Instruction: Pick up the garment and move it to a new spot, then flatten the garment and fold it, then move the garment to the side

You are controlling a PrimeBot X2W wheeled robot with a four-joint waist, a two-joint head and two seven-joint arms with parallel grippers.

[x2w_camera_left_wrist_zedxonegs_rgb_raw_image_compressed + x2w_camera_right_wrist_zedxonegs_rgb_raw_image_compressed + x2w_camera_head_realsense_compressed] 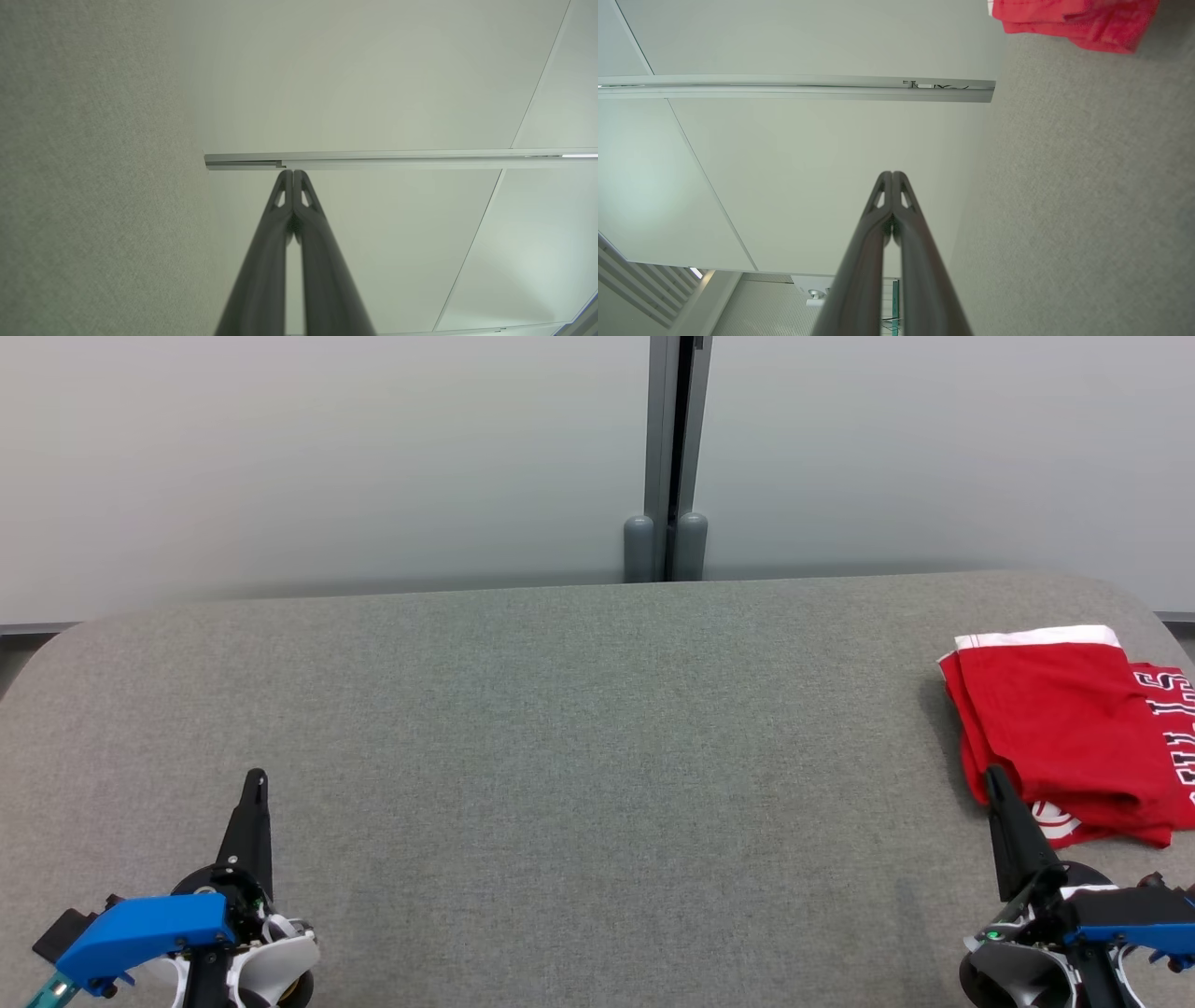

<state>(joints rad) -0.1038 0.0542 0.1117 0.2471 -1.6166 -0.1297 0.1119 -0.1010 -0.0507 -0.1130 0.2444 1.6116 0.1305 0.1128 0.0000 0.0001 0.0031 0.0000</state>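
Bearing garment (1055, 728), grey table (560, 709) before wall (327, 457)

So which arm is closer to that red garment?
Right. The right arm has its shut jaws pointing at the red garment's near left corner; the left arm sits far off toward the grey table's opposite side.

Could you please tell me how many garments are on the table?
1: the folded red garment lies at the right edge of the table, partly out of the head view's frame.

Office-like test room — pale partition panels (327, 457) (metal-jointed) behind grey fabric table (560, 709).
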